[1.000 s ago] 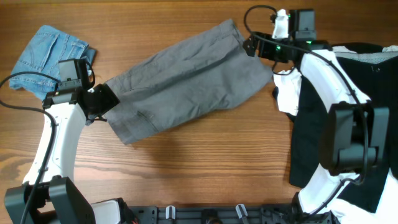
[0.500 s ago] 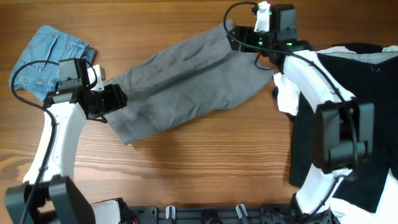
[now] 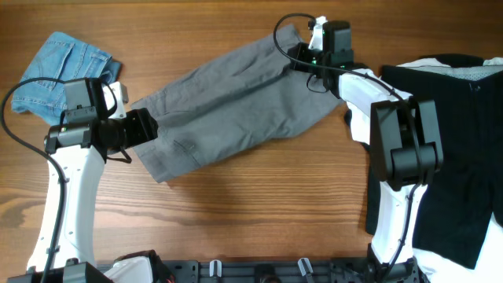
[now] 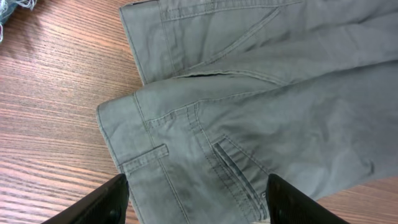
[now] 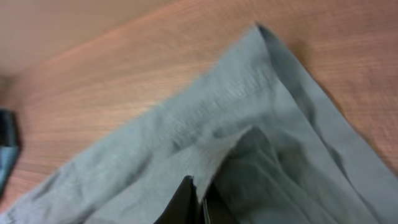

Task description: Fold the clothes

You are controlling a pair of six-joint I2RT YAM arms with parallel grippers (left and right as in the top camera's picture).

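Note:
Grey shorts (image 3: 228, 110) lie spread diagonally across the wooden table, waistband at the lower left and leg hems at the upper right. My left gripper (image 3: 145, 126) hovers open over the waistband end. In the left wrist view its two black fingers (image 4: 102, 202) straddle the waistband and back pocket of the shorts (image 4: 205, 124), with nothing pinched. My right gripper (image 3: 302, 59) sits at the upper right hem. The right wrist view shows this gripper (image 5: 202, 202) shut on a raised fold of the grey shorts (image 5: 261, 112).
A folded blue denim garment (image 3: 67, 67) lies at the far left behind my left arm. A black garment (image 3: 448, 157) with a white cloth (image 3: 363, 118) at its edge covers the right side of the table. Bare wood lies in front of the shorts.
My right gripper has moved left from beside the shorts onto their upper right hem and closed on the fabric. The left gripper shifted slightly right over the waistband and stayed open.

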